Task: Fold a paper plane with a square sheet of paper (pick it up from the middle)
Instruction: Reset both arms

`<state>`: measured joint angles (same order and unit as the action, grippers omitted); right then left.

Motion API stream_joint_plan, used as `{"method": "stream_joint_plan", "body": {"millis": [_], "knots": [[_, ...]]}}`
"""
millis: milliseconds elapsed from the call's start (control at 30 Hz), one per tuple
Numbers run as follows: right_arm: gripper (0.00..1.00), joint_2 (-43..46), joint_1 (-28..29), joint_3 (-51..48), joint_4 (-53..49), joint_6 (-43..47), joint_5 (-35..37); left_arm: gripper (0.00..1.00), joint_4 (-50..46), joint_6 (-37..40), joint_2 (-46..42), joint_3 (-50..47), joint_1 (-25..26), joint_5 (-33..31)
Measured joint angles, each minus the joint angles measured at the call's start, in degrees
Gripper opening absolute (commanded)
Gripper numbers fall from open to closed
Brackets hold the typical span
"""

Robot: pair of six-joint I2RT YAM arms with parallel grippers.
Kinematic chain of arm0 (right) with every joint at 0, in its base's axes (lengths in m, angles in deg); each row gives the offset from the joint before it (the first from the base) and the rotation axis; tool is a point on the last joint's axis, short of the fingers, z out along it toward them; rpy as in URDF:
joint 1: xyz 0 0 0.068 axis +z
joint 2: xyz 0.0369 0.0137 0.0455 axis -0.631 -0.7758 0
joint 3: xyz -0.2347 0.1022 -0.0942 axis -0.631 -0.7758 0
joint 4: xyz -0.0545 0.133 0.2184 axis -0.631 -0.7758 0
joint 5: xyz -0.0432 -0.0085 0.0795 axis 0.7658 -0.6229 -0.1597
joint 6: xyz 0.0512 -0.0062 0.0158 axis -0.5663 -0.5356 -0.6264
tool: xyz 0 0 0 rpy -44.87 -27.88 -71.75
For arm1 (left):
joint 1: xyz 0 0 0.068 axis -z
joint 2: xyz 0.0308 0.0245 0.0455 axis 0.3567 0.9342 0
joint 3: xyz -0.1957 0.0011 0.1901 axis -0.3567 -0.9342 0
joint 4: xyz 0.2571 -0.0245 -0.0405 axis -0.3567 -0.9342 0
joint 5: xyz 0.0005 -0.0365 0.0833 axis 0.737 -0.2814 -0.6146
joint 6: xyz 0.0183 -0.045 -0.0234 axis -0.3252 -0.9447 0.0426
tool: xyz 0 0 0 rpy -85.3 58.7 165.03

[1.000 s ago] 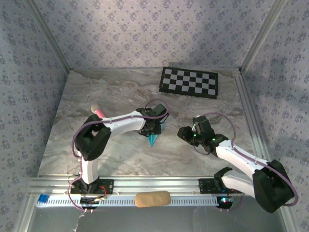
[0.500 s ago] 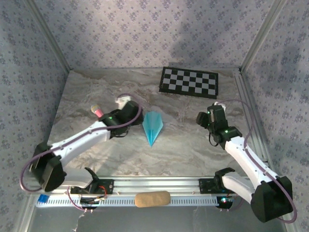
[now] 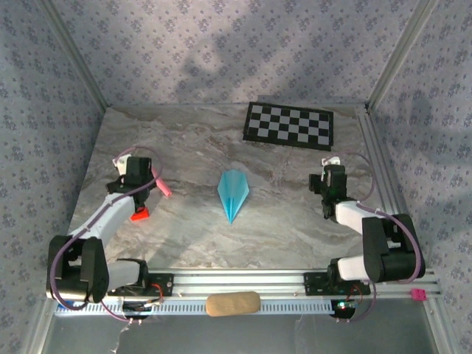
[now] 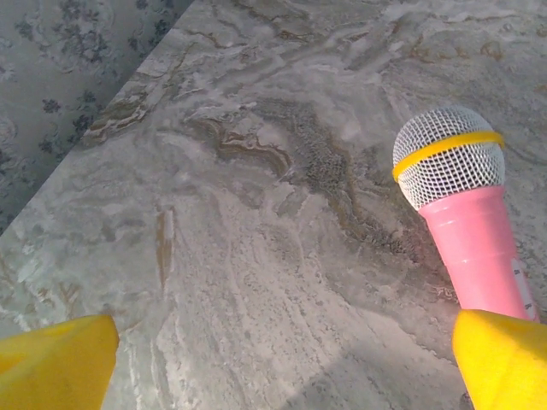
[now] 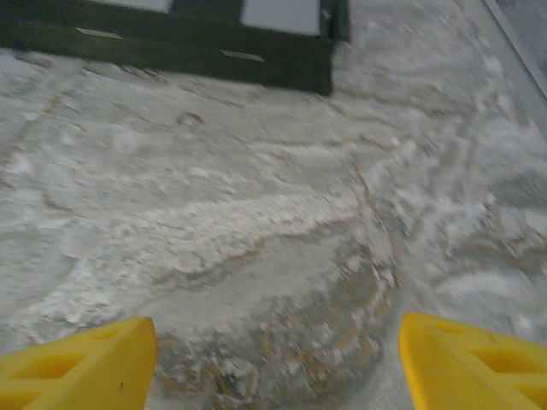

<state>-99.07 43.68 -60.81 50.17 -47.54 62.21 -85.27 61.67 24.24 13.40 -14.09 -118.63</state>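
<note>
The paper plane point(image 3: 233, 193), a narrow light blue dart with a centre crease, lies flat mid-table with its tip toward the near edge. Neither gripper touches it. My left gripper point(image 3: 136, 171) is far to its left, open, its yellow fingertips point(image 4: 55, 367) wide apart over bare marble. My right gripper point(image 3: 330, 175) is well to the plane's right and also open, with only tabletop between its yellow fingertips point(image 5: 474, 363). In the wrist views the left gripper point(image 4: 282, 376) and the right gripper point(image 5: 278, 367) both hold nothing.
A pink toy microphone point(image 4: 457, 196) lies just right of the left gripper, also seen from above as the microphone point(image 3: 161, 186). The checkerboard mat point(image 3: 289, 125) lies at the back right, its dark edge point(image 5: 171, 43) ahead of the right gripper. A tan pad point(image 3: 232, 303) rests on the front rail.
Both arms have pulled away from the plane, left arm to the left, right arm to the right. Both jaws opened. The plane now lies free on the table.
</note>
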Motion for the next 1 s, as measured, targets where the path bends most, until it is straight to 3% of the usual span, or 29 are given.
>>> {"method": "stream_joint_plan", "body": {"millis": [67, 200, 567, 800, 1000], "knots": [[0.77, -0.9, -2.3, -1.7, 6.3, 2.0, -5.7, 1.00, 4.5, 2.5, 0.2, -2.1, -0.2, 1.1], [0.99, -5.4, -5.8, -3.5, 15.6, 3.1, -12.1, 1.00, 15.5, 7.1, 2.4, -4.6, -0.5, 2.7], [0.99, -8.9, -5.8, -3.2, 19.2, 1.2, -8.9, 0.99, 39.1, 20.9, 14.0, -7.6, -0.7, 15.2], [1.00, -8.9, -5.8, -3.2, 19.3, 1.2, -7.9, 1.00, 51.2, 20.2, 17.6, -13.1, -7.5, 22.4], [1.00, -8.9, -5.8, -3.1, 19.3, 1.0, -7.9, 1.00, 54.1, 19.6, 17.9, -13.4, -7.5, 24.1]]}}
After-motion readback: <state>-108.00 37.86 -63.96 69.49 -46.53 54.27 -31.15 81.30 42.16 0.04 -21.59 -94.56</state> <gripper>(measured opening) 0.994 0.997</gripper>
